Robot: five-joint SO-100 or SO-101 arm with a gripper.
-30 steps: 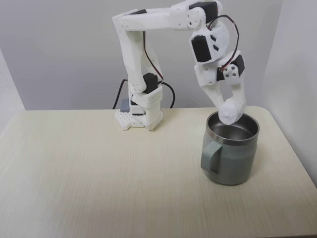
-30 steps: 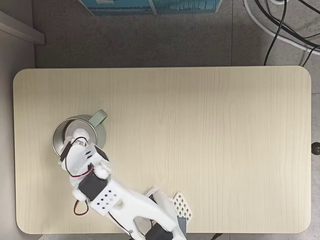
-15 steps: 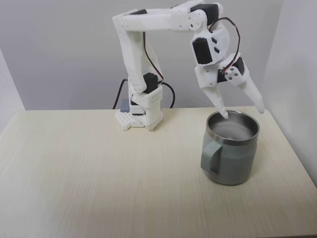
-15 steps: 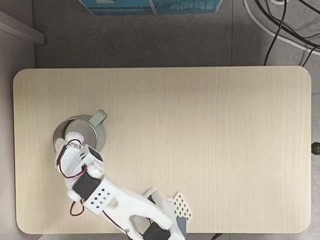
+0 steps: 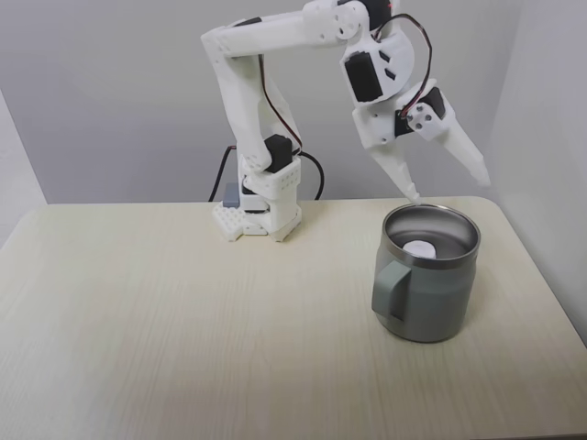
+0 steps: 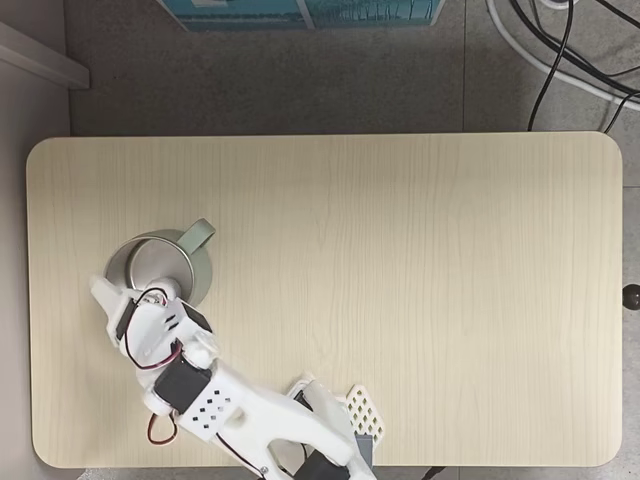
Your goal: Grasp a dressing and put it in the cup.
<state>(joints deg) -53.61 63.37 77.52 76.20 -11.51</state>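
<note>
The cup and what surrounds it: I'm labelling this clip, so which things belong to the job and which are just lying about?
Job:
- cup
- dressing, lying inside the cup
- gripper, open above the cup

Lying about:
- black cables on the floor
- teal box beyond the table

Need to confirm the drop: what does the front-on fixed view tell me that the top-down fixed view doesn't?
Front-on: the dressing lies inside the cup, and the gripper hangs open, clear above the rim. Top-down: the table from edge to edge and floor cables. There the arm covers part of the cup's mouth, so I cannot make out the dressing. Both: the cup upright near a table corner, gripper open.
</note>
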